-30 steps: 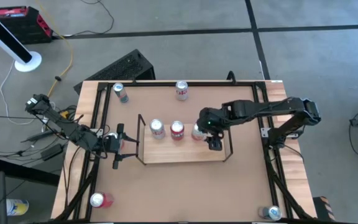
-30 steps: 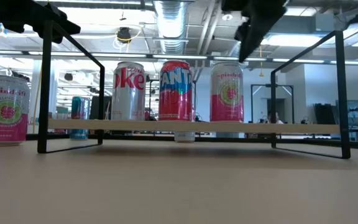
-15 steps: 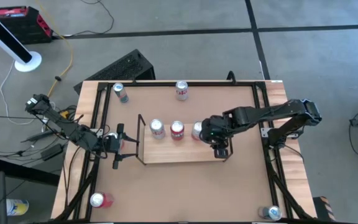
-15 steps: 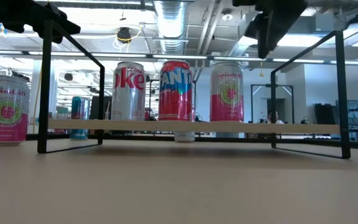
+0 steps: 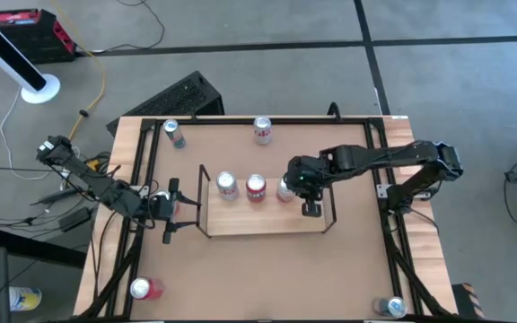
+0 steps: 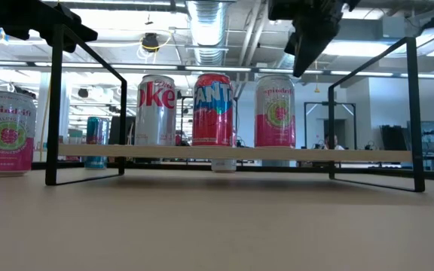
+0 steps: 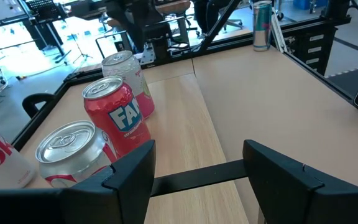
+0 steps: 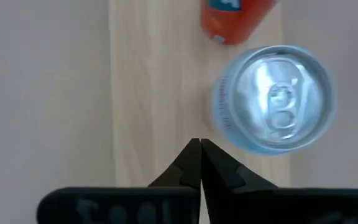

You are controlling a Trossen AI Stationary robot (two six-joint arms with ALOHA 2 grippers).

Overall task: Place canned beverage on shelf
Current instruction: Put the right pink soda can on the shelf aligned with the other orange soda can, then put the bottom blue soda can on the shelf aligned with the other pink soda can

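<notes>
Closing: the right gripper (image 8: 199,163) now has its two dark, wedge-shaped fingers pressed tip to tip with nothing between them; a second ago they stood apart near the same can.
Position: it hangs above the shelf (image 5: 263,221), just beside the pink can (image 8: 272,99), having swung out toward the shelf's right end and come back in the last second.
Meaning: the third can looks released and standing; I judge this placement done, with one slot at the right end left to fill.
Left gripper: the left gripper (image 7: 197,168) waits at the shelf's left end, its broad black fingers apart and empty, unchanged.
Task cans: three stand upright in a row on the board, a silver cola can (image 6: 157,109), a red Fanta can (image 6: 212,109) and the pink one.
Spare cans: others stand on the tabletop (image 5: 232,135), well apart from the shelf.
Materials: pale, smooth-grained wood board; thin black wire uprights (image 6: 411,113); glossy printed aluminium cylinders with bright, ribbed tops and pull tabs.
</notes>
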